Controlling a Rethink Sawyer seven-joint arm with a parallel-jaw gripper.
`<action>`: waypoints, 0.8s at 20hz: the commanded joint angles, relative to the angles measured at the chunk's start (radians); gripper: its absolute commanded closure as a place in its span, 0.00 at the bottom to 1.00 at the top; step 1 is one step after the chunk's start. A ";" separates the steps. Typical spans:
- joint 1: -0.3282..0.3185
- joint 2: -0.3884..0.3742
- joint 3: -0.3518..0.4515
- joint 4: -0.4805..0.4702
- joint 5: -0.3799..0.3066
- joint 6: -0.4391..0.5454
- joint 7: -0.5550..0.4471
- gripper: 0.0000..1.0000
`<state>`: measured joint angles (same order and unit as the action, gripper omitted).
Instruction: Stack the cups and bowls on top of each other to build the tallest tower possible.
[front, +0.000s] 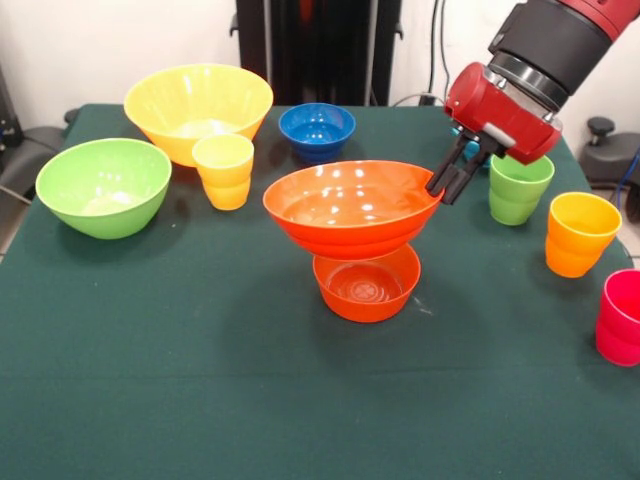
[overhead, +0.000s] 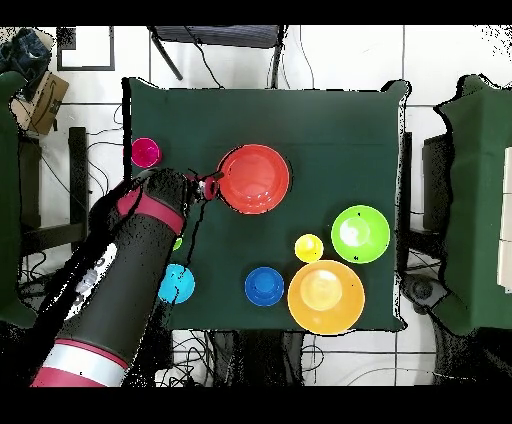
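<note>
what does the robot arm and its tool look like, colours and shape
The arm is thick and round, black with red sections; in the overhead view it shows a red band and a pale band nearer the base. Its wrist ends in a glossy red rounded housing. The tool has slim black fingers. No markings are readable.

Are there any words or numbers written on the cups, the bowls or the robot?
None: no word, number or label can be read in either view.
The cups, such as the yellow cup, are plain.
The bowls, such as the large orange bowl, are plain.
The gripper shows no readable marking.
</note>
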<state>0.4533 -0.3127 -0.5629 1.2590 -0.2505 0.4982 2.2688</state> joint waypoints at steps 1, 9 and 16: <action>0.005 0.007 0.077 -0.030 0.047 0.059 0.124 1.00; 0.010 0.010 0.069 -0.032 0.056 0.066 0.119 1.00; 0.012 0.012 0.065 -0.034 0.062 0.067 0.115 1.00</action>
<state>0.4566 -0.3110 -0.5648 1.2591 -0.2192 0.4982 2.2688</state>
